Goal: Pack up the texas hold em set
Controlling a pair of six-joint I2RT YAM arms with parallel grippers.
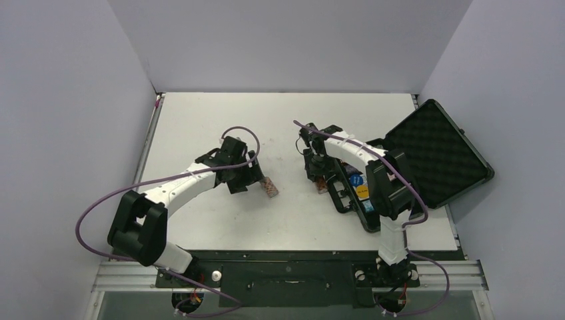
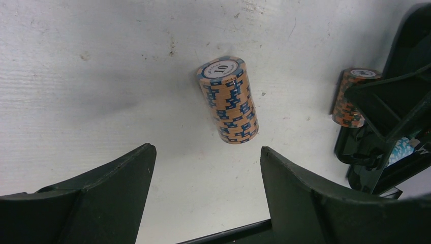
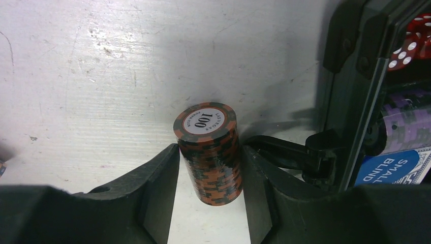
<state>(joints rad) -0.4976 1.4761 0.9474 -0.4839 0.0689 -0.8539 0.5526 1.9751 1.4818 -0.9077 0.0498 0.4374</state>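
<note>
A peach and blue chip stack marked 10 (image 2: 228, 101) stands on the white table, just beyond my left gripper (image 2: 206, 157), which is open and empty. In the top view this stack (image 1: 268, 188) is just right of the left gripper (image 1: 253, 179). My right gripper (image 3: 209, 148) is shut on an orange and black chip stack marked 100 (image 3: 206, 124), upright on the table beside the black case (image 3: 356, 76). In the top view the right gripper (image 1: 320, 175) sits at the case's left edge. The case (image 1: 433, 150) lies open with its foam lid up.
Inside the case are red dice (image 3: 414, 43), purple chips (image 3: 406, 122) and a blue small blind disc (image 3: 389, 165). The case handle (image 3: 289, 152) sticks out next to the right finger. The orange stack also shows in the left wrist view (image 2: 350, 96). Grey walls enclose the table.
</note>
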